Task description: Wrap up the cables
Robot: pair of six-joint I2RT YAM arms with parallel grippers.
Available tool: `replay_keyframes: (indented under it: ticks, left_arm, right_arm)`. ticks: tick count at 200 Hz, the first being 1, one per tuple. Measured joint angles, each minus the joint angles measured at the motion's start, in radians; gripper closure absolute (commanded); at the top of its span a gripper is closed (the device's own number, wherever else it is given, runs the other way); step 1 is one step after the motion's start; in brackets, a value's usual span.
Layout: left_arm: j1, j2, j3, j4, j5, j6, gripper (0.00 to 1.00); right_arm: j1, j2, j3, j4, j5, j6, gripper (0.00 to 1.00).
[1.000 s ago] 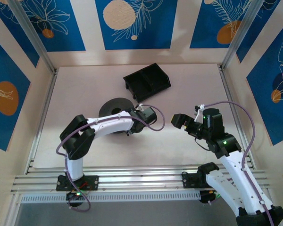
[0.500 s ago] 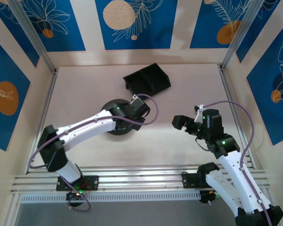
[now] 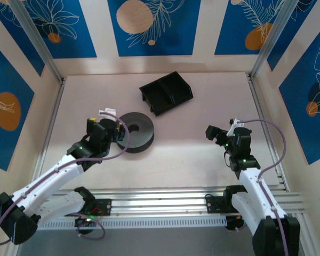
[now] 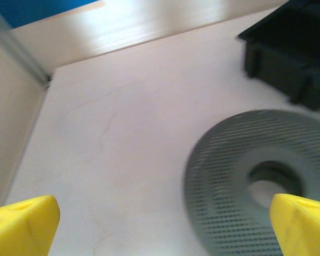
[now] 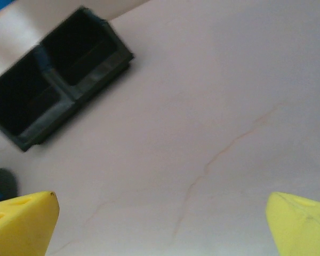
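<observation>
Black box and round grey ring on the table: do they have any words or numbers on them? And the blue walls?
No words or numbers can be read anywhere.
The black box and grey ring are plain.
The blue wall panels carry only leaf and circle drawings.

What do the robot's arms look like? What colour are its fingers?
The left arm and right arm have smooth white shells with chunky black joints. A thin purple cable loops along each one. Tiny green lights glow on them. The fingertips are bright yellow and wedge-shaped.
</observation>
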Motion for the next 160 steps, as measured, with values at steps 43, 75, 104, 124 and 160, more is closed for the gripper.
replay_keyframes:
  ticks: [43, 75, 104, 124, 160]
  left_arm:
    - [0.267, 0.009, -0.163, 0.153, 0.002, 0.019, 0.00]
    - [0.372, 0.065, -0.291, 0.399, 0.082, 0.083, 0.00]
    - [0.414, 0.149, -0.415, 0.658, 0.161, 0.132, 0.00]
    - [0.455, 0.235, -0.452, 0.812, 0.203, 0.142, 0.00]
    - [0.487, 0.380, -0.452, 1.026, 0.261, 0.167, 0.00]
  right_arm:
    - [-0.052, 0.204, -0.029, 0.256, 0.029, -0.071, 0.01]
    - [-0.054, 0.383, -0.030, 0.441, 0.029, -0.122, 0.01]
    - [-0.055, 0.491, -0.032, 0.566, 0.024, -0.162, 0.01]
    - [-0.054, 0.538, -0.031, 0.648, 0.011, -0.193, 0.01]
    - [-0.022, 0.619, -0.032, 0.769, -0.013, -0.258, 0.01]
